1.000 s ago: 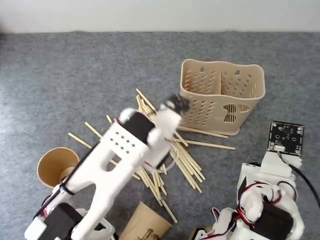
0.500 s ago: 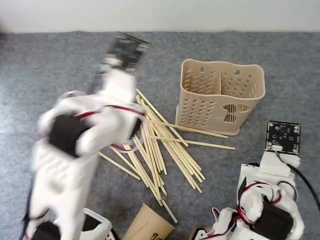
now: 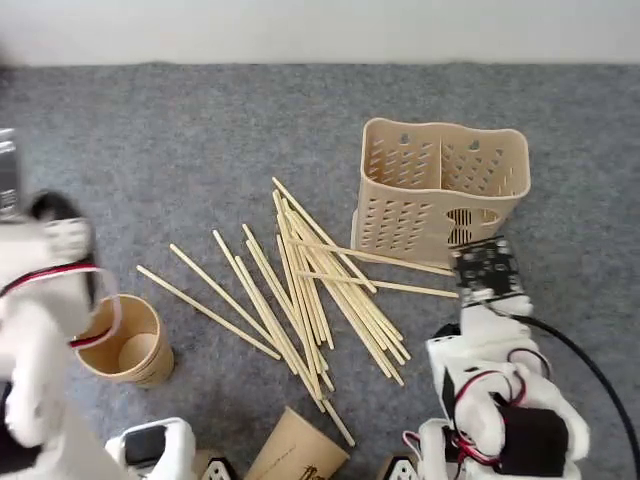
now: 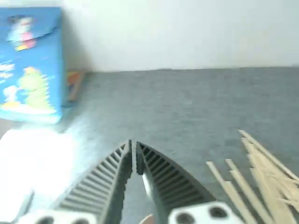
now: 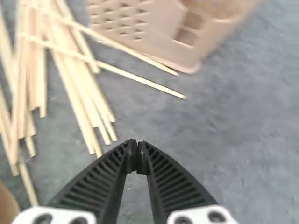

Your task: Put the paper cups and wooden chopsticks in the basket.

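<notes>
The beige slotted basket stands upright at the back right, and its lower wall is in the right wrist view. Several wooden chopsticks lie fanned out on the grey carpet in front of it. One paper cup stands upright at the left, and another lies on its side at the front edge. My left arm is at the far left beside the upright cup. The left gripper is shut and empty, with chopsticks off to one side. My right gripper is shut and empty above bare carpet near chopstick ends.
A blue printed box stands against the white wall beyond the carpet. The right arm's wrist takes up the front right corner. The carpet at the back left is bare.
The left arm swung from above the chopstick pile to the far left, which uncovered the chopsticks. The right arm shifted left toward the basket.
</notes>
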Controlling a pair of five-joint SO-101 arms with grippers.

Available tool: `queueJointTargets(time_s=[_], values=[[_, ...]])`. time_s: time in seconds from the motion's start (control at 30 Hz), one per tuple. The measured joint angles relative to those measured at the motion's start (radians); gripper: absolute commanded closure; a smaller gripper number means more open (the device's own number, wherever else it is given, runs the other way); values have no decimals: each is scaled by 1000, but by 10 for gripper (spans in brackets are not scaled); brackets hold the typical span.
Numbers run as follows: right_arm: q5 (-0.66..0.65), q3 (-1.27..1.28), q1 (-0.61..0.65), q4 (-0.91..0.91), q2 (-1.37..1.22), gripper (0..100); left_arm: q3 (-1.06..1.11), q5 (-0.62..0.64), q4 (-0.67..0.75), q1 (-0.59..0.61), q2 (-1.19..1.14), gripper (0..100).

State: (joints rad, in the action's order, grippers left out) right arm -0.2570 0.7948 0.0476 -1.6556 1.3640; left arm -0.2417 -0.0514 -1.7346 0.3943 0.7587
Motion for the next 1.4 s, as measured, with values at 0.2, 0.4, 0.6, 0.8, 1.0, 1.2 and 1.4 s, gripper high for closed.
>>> queueJointTargets(time_s=[0.2, 0.4, 0.6, 0.8, 1.0, 1.2, 1.4], values=[[20, -5, 181, -14, -193, 984, 164, -38, 18, 144, -2, 985], [80, -110, 402, -75, -456, 988, 273, -38, 80, 285, 0, 985], [114, -135, 675, -83, -506, 988, 316, -43, 149, 482, 0, 985], [275, -137, 827, -84, -477, 926, 439, -46, 252, 611, 0, 985], [462, -137, 907, -92, -477, 719, 545, -49, 327, 631, -2, 985], [637, -137, 1131, -94, -477, 775, 571, -49, 365, 631, -2, 985], [657, -126, 1192, -68, -477, 775, 571, -49, 367, 631, -2, 985]])
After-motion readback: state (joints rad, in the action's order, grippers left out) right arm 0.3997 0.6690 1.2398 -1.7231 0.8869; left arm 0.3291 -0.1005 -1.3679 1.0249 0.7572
